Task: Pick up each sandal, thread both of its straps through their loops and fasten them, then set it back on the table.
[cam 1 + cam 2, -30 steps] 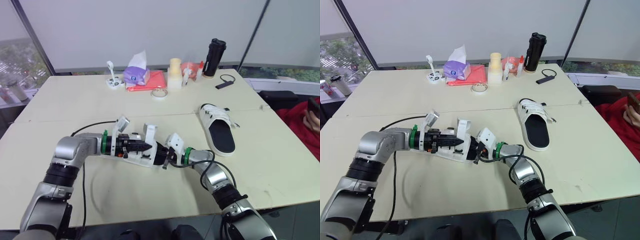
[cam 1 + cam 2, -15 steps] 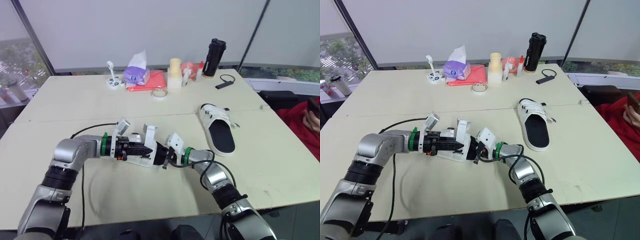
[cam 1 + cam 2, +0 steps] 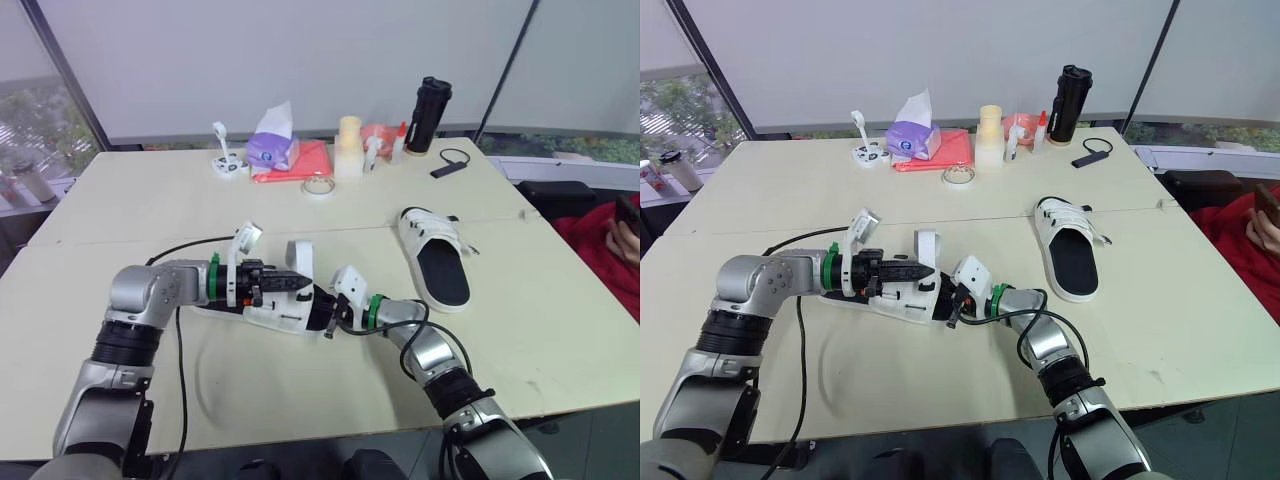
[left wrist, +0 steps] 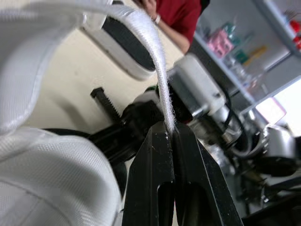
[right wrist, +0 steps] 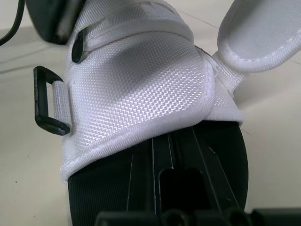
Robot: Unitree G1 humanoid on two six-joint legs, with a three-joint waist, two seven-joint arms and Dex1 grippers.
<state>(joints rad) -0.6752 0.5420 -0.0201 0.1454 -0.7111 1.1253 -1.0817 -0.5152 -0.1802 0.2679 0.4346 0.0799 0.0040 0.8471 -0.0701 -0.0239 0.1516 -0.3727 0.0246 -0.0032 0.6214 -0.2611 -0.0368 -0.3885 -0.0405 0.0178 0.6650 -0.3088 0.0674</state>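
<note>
The left gripper [image 4: 169, 134] is clamped right down, its two black fingers pressed together on the tip of a white strap [image 4: 160, 70]. The strap arcs up and over from the sandal [image 3: 275, 312] to that pinch, held clear of the shoe.

This sandal sits low over the table [image 3: 150, 200], at about 6 o'clock from the table's middle, lying crosswise between the two arms. The left gripper comes in from 9 o'clock, and the right gripper [image 3: 328, 318] meets the sandal's other end from 3 o'clock. That one is shut too, black against the sandal's black footbed.

In the right wrist view, the white mesh upper [image 5: 136, 84] fills the middle. A black loop [image 5: 44, 101] hangs off one edge with nothing through it, and the strap [image 5: 258, 37] the left gripper holds rises on the opposite side.

The second sandal [image 3: 435, 260] lies flat at 3 o'clock, well apart, footbed up and straps across its upper.

At the 12 o'clock edge stand a purple tissue pack [image 3: 273, 148], a tape roll [image 3: 319, 187] and a black bottle [image 3: 430, 115]. A person in red [image 3: 600, 240] sits past the table at 3 o'clock.
</note>
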